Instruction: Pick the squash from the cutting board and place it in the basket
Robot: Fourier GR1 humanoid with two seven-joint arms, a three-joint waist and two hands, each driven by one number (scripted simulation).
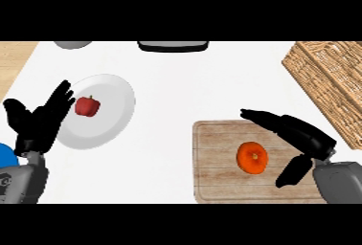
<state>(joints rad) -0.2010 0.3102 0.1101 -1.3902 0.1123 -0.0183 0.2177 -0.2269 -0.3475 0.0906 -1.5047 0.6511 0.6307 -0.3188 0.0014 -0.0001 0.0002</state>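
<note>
Squash grab about to happen, lower right of frame

Right hand (300, 139) spread apart beside squash (252, 157), nothing held; round shape might roll off cutting board (212, 182).

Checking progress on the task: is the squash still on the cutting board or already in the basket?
On the board. The orange squash lies on the wooden cutting board; the open right hand is beside it, the wicker basket apart.

Bright, even light falls on the white bench (176, 95); shadows are faint and soft, with no glare or edge distortion visible.
</note>
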